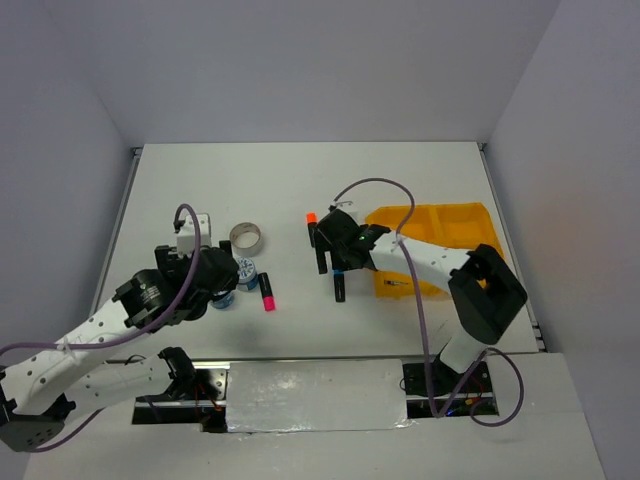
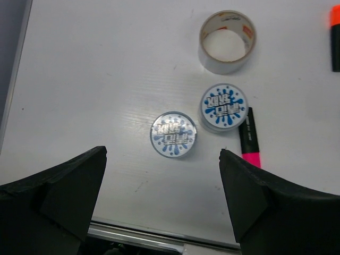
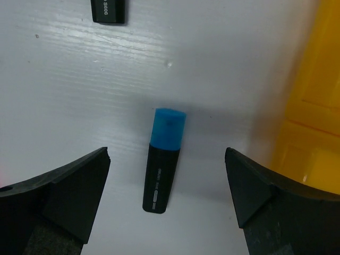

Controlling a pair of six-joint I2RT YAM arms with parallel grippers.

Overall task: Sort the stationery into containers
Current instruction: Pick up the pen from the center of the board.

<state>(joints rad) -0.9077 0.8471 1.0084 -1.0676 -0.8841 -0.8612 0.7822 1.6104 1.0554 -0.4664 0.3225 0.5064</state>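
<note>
**Blue-capped highlighter lies straight between the right pincer's open jaws**

The blue-capped highlighter lies flat on the desk. Its long axis runs near to far, with the cap toward the far side. The right pincer hangs directly over it, jaws spread wide with one on either side of the barrel. Neither jaw touches the barrel and nothing is held. The closing line crosses the barrel's short width, so I reckon a plain drop and squeeze would take it with no turn of the wrist.

The yellow-orange tray sits just beside it on the right, a short carry away. The butt of the orange-capped highlighter shows farther off, clear of the jaws.

The left pincer is well apart on the other side of the desk. It is also wide open and empty, and it hovers above two blue-white tubs. A pink-capped highlighter is touching the farther tub, and the tape ring lies beyond. The right arm is plainly the nearer one for the blue piece.

The desk is white, smooth and level. Pale walls close it in on three sides.
</note>
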